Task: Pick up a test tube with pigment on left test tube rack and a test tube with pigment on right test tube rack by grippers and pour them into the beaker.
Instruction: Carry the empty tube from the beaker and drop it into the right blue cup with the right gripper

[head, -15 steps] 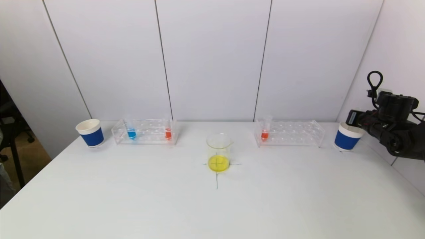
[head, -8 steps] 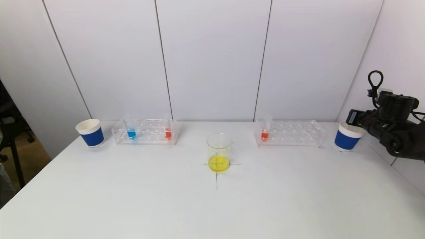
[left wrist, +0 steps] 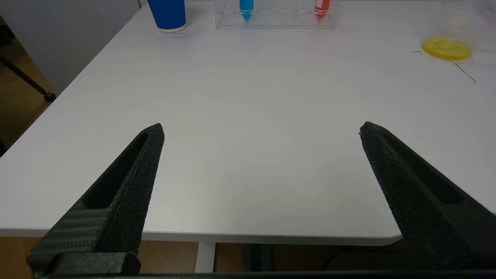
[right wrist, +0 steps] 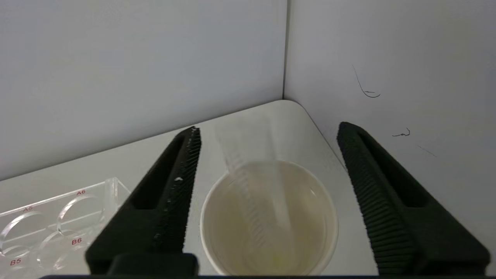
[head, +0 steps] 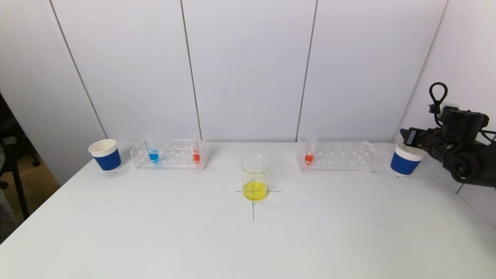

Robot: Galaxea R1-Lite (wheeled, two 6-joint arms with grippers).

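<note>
I see my right gripper (right wrist: 267, 162) released over the right cup (right wrist: 269, 221), an empty tube (right wrist: 252, 182) dropping inside; left gripper (left wrist: 261, 133) spread wide.

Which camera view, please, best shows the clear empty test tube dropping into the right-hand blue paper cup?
The right wrist view: the clear empty test tube sits blurred between the open right gripper and the blue paper cup. The head view shows only the cup's outside; the left wrist view shows neither.

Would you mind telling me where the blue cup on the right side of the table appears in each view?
Head view: right blue cup, far right, beside the right rack.
Left wrist view: not in it.
Right wrist view: seen from above, an empty tube inside.
Shared landmark: the right rack.
</note>
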